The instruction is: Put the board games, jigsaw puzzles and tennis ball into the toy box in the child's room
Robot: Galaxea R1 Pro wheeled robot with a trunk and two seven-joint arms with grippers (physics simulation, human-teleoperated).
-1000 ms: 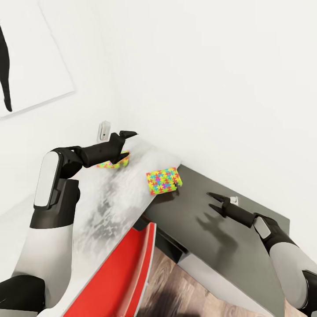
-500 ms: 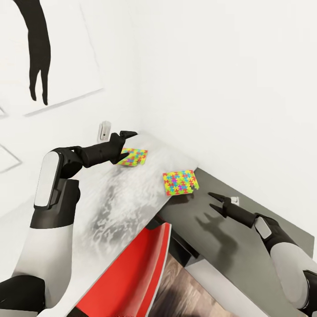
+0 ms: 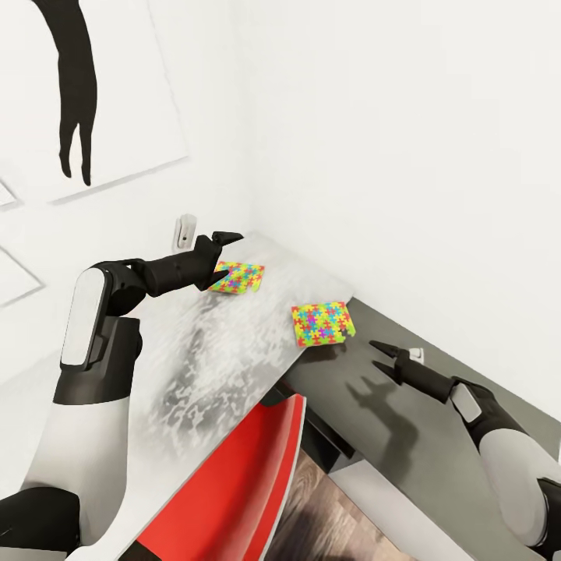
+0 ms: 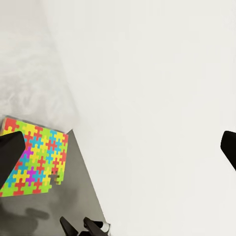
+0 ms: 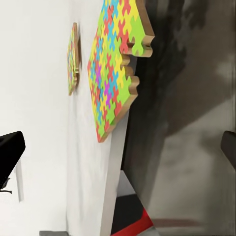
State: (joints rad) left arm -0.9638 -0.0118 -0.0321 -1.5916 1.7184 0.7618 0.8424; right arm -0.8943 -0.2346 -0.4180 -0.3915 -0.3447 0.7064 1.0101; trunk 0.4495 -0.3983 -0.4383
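Right wrist view reveals the near jigsaw puzzle (image 5: 115, 69) overhanging the tabletop (image 3: 226, 351) edge; head view shows both puzzles flat. Left gripper (image 3: 220, 253) fingers spread over the far puzzle (image 3: 238, 277); right gripper (image 3: 380, 357) fingers spread, at 4 o'clock from the near puzzle.

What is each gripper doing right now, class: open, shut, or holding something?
Left gripper: open, holding nothing, above the table near a jigsaw puzzle.
Right gripper: open, holding nothing, over the dark cabinet top.

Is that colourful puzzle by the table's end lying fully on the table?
Not fully. The puzzle lies flat on the pale table, but the right wrist view shows its edge jutting past the tabletop's end over the dark cabinet.
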